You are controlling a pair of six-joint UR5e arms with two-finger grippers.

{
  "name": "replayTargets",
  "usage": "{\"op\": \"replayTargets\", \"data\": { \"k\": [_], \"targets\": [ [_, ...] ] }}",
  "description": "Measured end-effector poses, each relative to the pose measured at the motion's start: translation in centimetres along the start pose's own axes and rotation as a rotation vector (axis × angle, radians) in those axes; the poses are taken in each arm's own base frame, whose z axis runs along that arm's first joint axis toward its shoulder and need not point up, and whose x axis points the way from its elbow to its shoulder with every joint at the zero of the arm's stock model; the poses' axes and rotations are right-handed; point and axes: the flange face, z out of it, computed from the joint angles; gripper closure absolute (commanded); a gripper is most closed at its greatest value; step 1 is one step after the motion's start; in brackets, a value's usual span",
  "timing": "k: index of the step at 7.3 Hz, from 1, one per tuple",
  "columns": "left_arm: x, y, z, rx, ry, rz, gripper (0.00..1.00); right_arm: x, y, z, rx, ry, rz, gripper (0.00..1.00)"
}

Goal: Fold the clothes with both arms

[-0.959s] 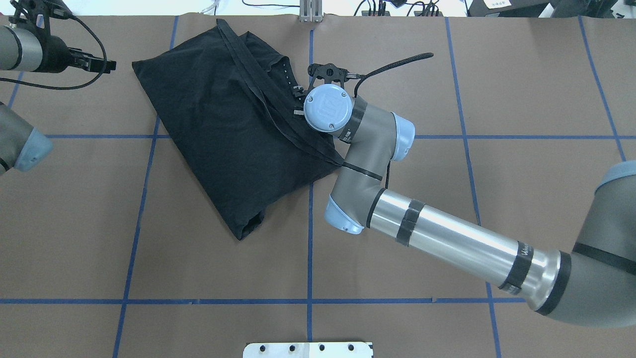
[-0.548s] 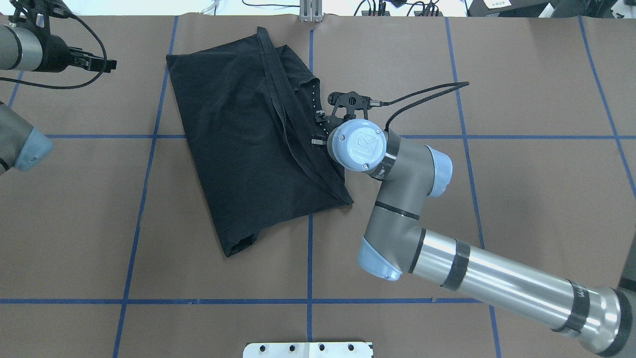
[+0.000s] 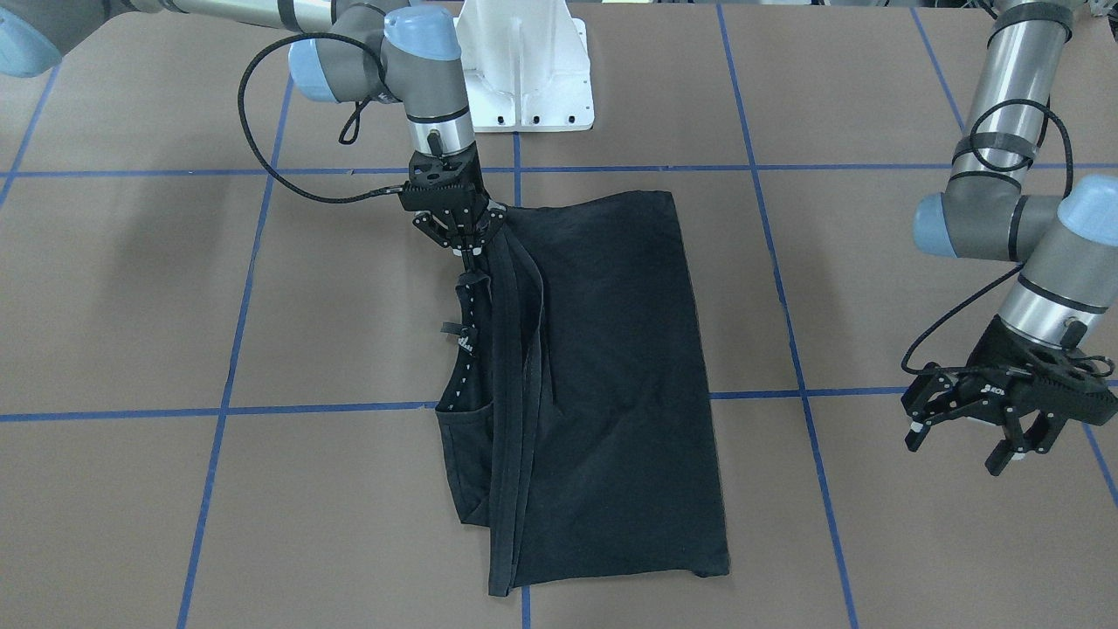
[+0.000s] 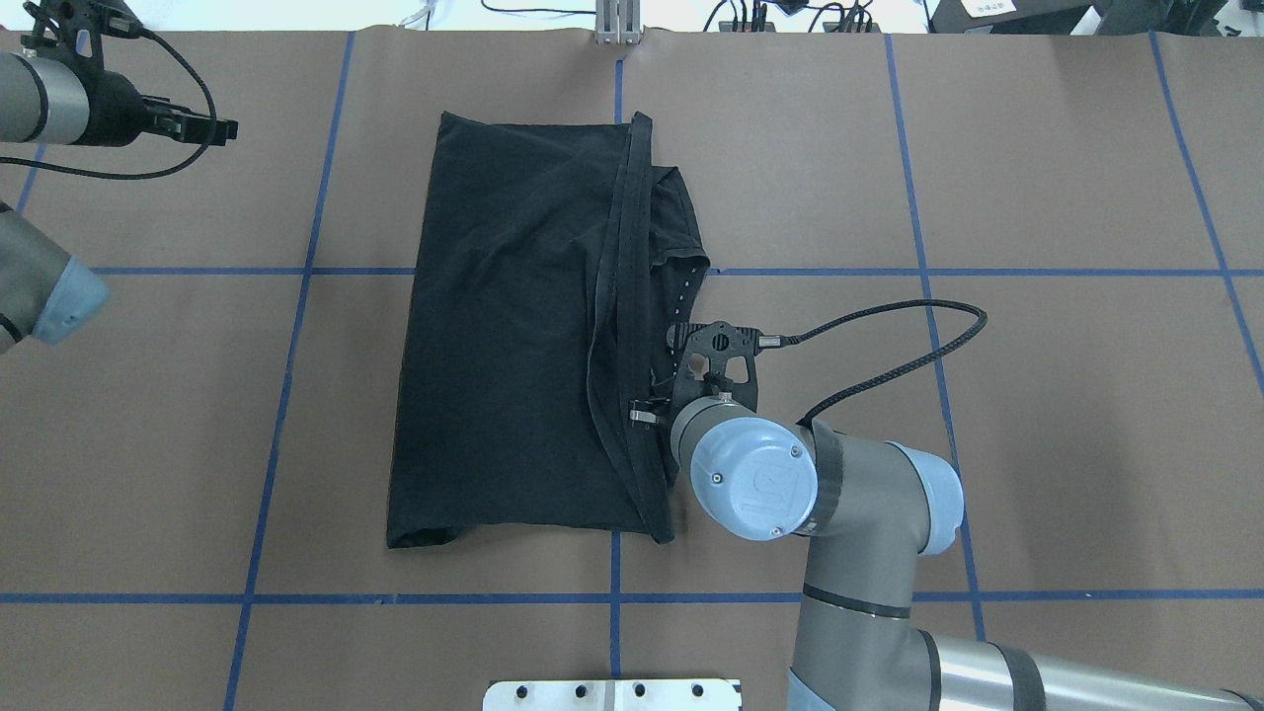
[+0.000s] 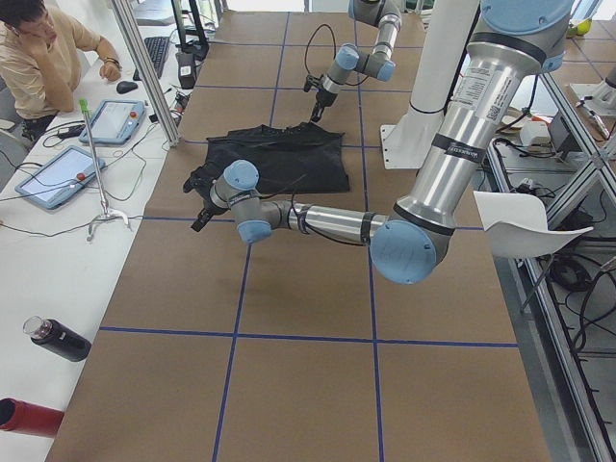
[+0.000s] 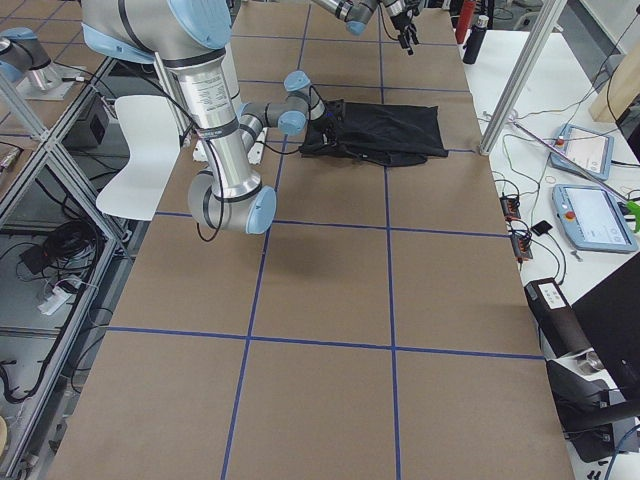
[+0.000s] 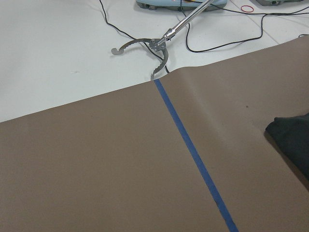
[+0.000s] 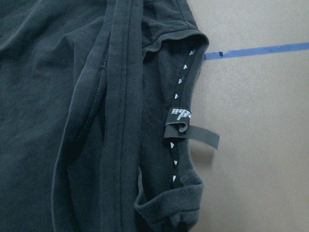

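Observation:
The black T-shirt (image 4: 504,336) lies folded into a long rectangle in the middle of the table, also in the front-facing view (image 3: 603,367). Its logo print is hidden. The collar with white tape marks and a small neck label (image 8: 179,114) shows in the right wrist view. My right gripper (image 3: 469,245) is shut on the shirt's edge at the collar side, near the end of the shirt closest to the robot. My left gripper (image 3: 961,441) is open and empty, hovering well off to the shirt's side, at the far left in the overhead view (image 4: 222,128).
The white pedestal base (image 3: 524,61) stands at the robot's side of the table. Blue tape lines (image 4: 614,597) grid the brown paper cover. An operator (image 5: 38,48) sits at a side table with tablets. Bottles (image 5: 58,339) lie beside the table's end.
My right arm has drawn back toward the robot, dragging and turning the shirt from a slanted lie to one straight along the grid. The left arm has stayed put.

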Motion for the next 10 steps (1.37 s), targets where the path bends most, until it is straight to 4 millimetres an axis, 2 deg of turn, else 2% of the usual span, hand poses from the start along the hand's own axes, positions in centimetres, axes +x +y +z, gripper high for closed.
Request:
{"op": "replayTargets", "data": {
  "k": [2, 3, 4, 6, 7, 8, 9, 10],
  "targets": [
    [0.1, 0.1, 0.1, -0.001, 0.003, 0.0, 0.0, 3.0, 1.1, -1.4, -0.008, 0.009, -0.012, 1.0],
    [0.2, 0.1, 0.1, -0.001, 0.003, 0.0, 0.0, 4.1, 1.4, -1.8, -0.013, 0.013, -0.02, 0.27],
    [0.2, 0.1, 0.1, -0.001, 0.004, 0.0, 0.0, 4.5, 1.6, -1.9, -0.017, 0.016, -0.026, 0.0],
    [0.2, 0.1, 0.1, -0.002, 0.004, 0.0, 0.0, 4.0, 1.2, -2.3, -0.017, 0.008, -0.025, 0.0],
    [0.2, 0.1, 0.1, -0.002, 0.004, 0.0, 0.0, 2.8, 0.3, -2.7, -0.016, 0.005, -0.021, 0.0],
    [0.2, 0.1, 0.1, -0.001, 0.005, 0.0, 0.0, 0.3, -0.8, -3.0, -0.017, 0.008, -0.018, 0.0],
    [0.2, 0.1, 0.1, -0.001, 0.005, 0.001, 0.0, -2.5, -1.6, -2.4, -0.017, 0.021, -0.017, 0.02],
    [0.2, 0.1, 0.1, -0.001, 0.005, 0.001, 0.0, -5.1, -2.3, -0.7, -0.015, 0.044, -0.017, 0.2]
  ]
}}
